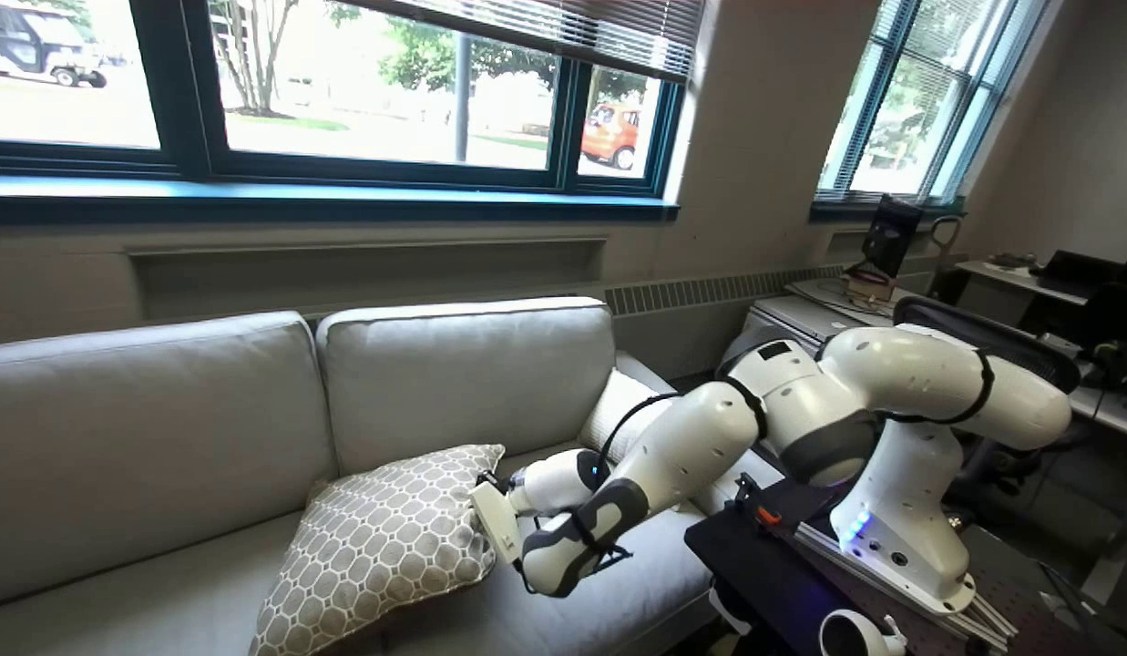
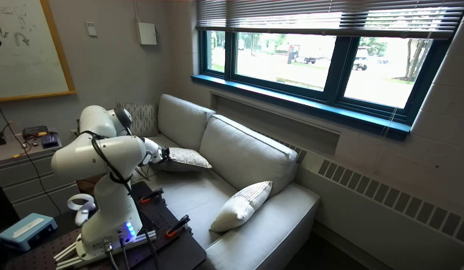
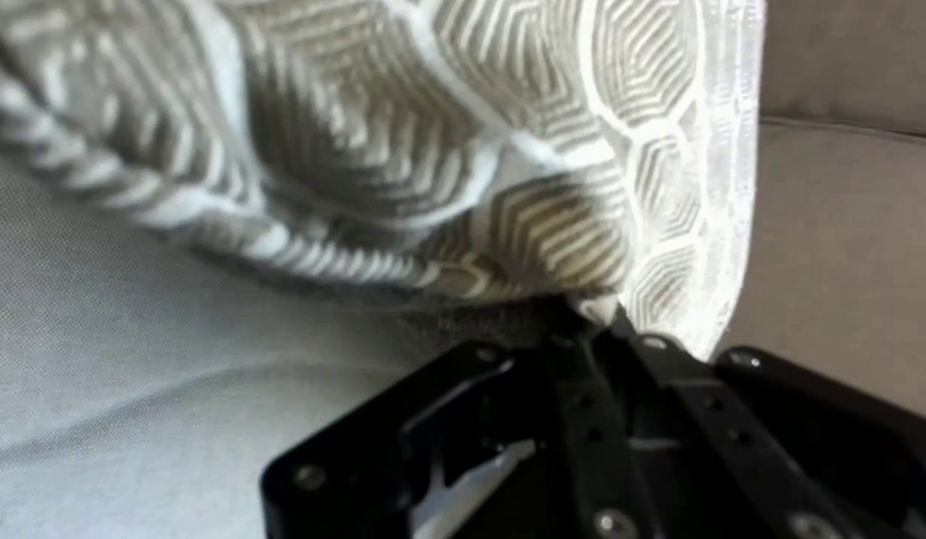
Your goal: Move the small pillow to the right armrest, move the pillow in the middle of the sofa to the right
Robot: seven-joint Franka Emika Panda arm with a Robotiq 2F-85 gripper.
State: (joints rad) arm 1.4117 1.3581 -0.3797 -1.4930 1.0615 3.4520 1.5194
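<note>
Light grey upholstered sofa (image 1: 472, 383) with one large, square, beige-and-white lattice-patterned fabric cushion (image 1: 394, 538), tilted, at its middle, and one smaller white fabric cushion (image 2: 242, 207) leaning against its padded grey armrest (image 2: 269, 229).

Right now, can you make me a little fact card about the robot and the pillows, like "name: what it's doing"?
Gripper: shut on the patterned pillow's edge
Patterned pillow: big, beige with white lines, near the middle of the sofa
Small white pillow: tilted, leaning by the right armrest, apart from the patterned pillow
Far pillow: patterned too, upright at the sofa's far end in an exterior view, partly behind the robot arm
Left to do: patterned pillow not yet over to the right
</note>
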